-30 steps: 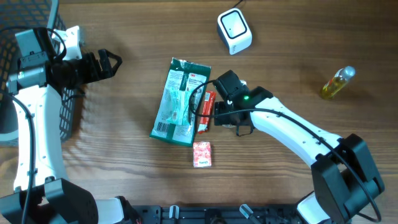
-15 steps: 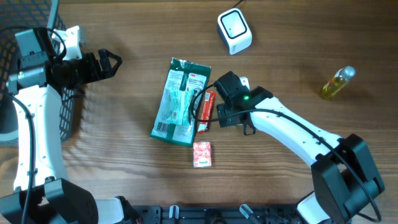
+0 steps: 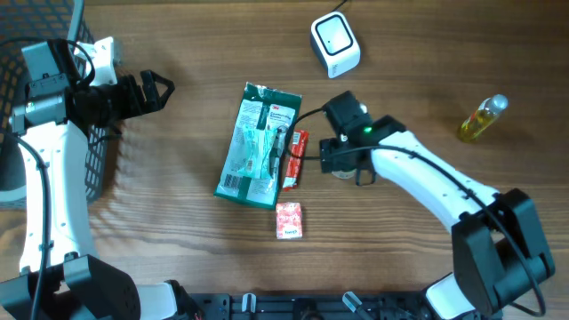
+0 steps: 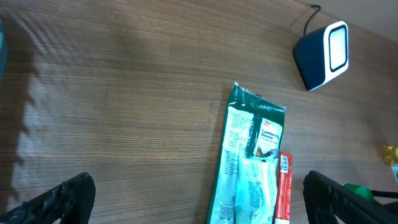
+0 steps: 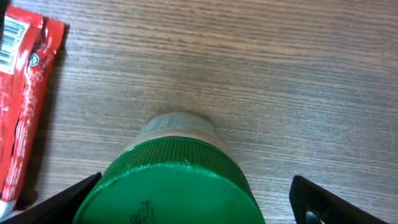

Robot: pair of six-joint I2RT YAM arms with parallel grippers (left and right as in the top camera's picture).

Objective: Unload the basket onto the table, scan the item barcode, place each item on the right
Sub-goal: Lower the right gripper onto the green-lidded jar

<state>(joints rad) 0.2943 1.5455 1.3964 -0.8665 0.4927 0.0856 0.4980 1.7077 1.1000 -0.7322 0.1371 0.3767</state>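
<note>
Brown wood-grain table with white scanner and black mesh basket

1. The table is brown wood with thin darker lines running across it.
2. The big packet in the middle is green and white, with a white barcode patch at its lower end.
3. The thin packet just right of it is red with white print.
4. The small packet below is pink and white.
5. The scanner at the top is white with a dark side.
6. The bottle at the right is yellow with a pale cap.
7. The lid in the right wrist view is bright green with fine ridges.
8. The basket at the left is black mesh.
</note>
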